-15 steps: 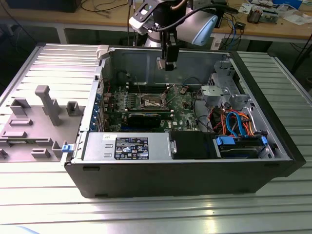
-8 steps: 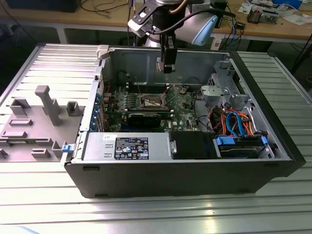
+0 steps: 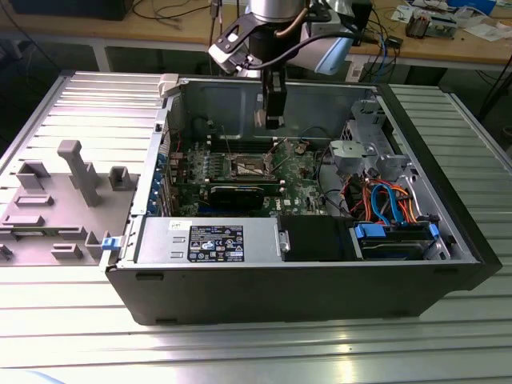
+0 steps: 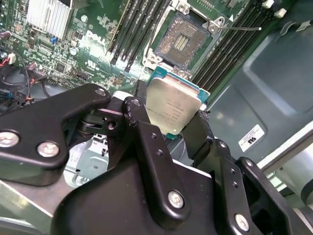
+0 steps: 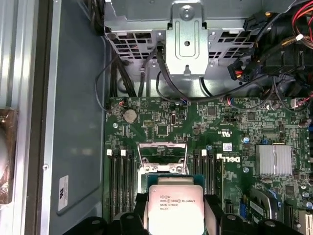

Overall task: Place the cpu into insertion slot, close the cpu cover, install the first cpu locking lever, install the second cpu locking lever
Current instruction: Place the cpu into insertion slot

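In the exterior view, the gripper [image 3: 274, 120] hangs inside the open case [image 3: 448, 232], above the green board and apart from the slot [image 3: 246, 166]. A black card [image 3: 237, 192] lies just in front of the slot, the power supply [image 3: 206, 240] nearer still, and a drive cage [image 3: 362, 152] with cables sits to the exterior view's right. In the second wrist view, the gripper [image 4: 168, 120] pinches the cpu [image 4: 173, 110] by two edges, metal top showing, and the slot [image 4: 183, 41] lies open beyond it between memory slots [image 4: 134, 27]. In the first wrist view, the cpu [image 5: 175, 205] covers the slot's [image 5: 162, 164] near edge; a heatsink [image 5: 276, 159] and a coin cell [image 5: 129, 115] stand nearby.
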Motion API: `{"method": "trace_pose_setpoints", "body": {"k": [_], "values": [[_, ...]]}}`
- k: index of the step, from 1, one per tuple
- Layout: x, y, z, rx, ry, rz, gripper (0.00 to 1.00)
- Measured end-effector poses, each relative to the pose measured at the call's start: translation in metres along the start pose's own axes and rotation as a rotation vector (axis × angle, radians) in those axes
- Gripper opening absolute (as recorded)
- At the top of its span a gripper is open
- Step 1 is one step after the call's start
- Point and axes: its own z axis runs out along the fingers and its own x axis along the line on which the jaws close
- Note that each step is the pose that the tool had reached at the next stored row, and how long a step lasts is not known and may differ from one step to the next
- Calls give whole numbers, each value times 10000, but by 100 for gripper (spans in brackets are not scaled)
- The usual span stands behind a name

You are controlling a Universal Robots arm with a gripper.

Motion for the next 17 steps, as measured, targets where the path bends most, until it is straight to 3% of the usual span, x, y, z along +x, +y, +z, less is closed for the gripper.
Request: {"method": "trace_pose_setpoints", "body": {"k": [6,11,17], "values": [[3,-4,68,99,-36,59,54],[3,-7,117,103,-93,84,54],[2,-8,133,105,-96,91,54]]}}
